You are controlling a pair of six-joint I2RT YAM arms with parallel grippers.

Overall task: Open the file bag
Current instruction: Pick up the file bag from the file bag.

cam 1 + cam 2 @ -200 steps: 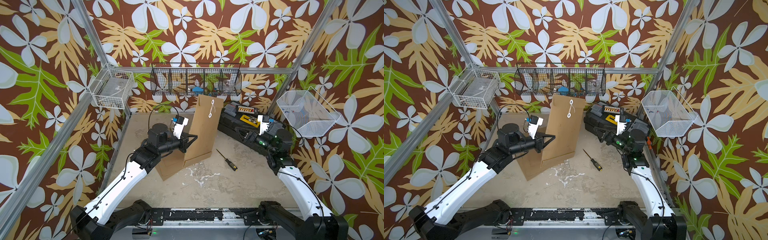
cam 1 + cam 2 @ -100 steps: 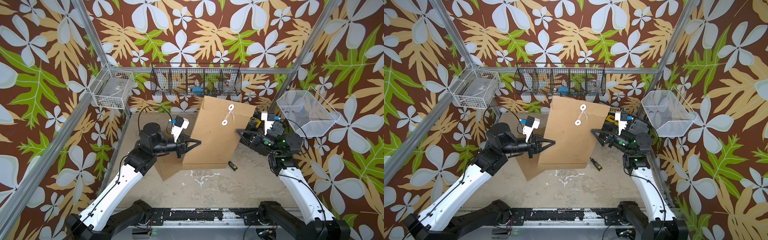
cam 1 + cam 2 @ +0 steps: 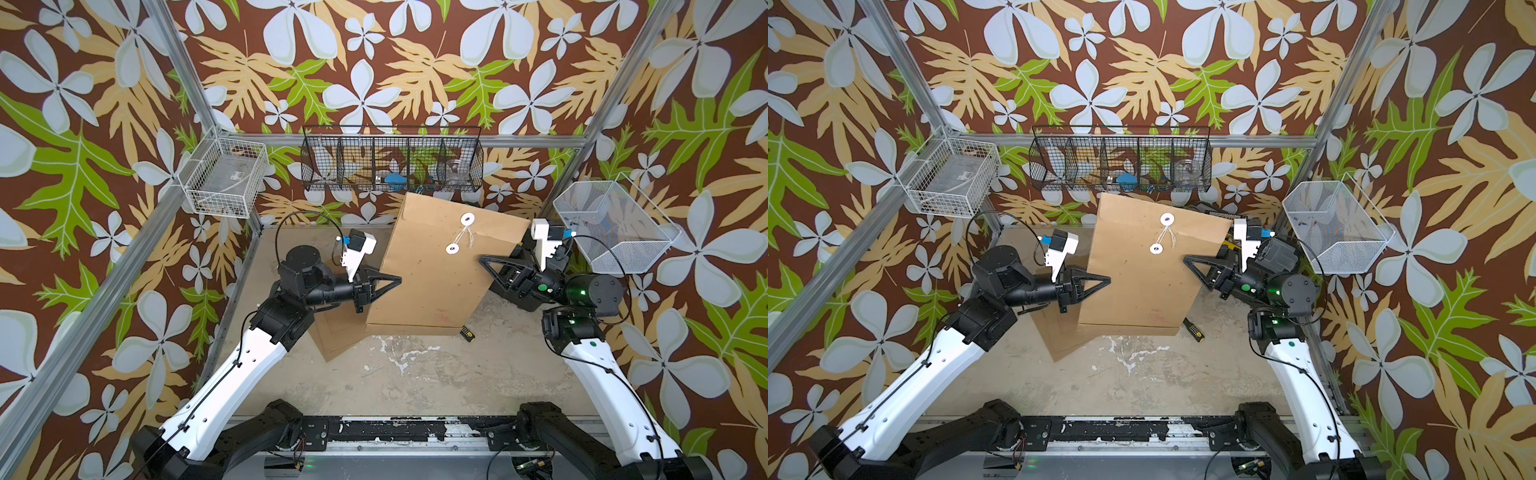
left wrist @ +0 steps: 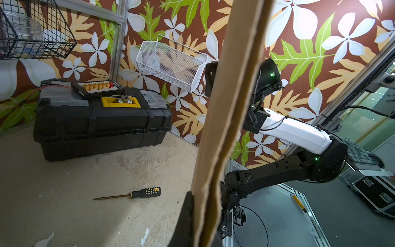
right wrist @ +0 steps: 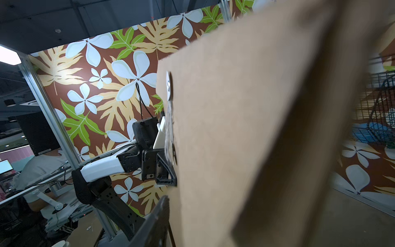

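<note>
File bag (image 3: 432, 286) hangs tilted above the surface (image 3: 415, 374), between both arms, string (image 3: 462, 237) strung between two white discs. Left claw (image 3: 395, 281) pinched tight on its near edge. Right claw (image 3: 483, 262) at opposite edge; grip cannot be told.

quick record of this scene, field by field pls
file bag: held up above the table, tilted
closure: string wound between two white discs, not undone
left jaws: shut on the bag's edge
right jaws: at the opposite edge, grip unclear
on table: second brown envelope, screwdriver
back corner: black toolbox
</note>
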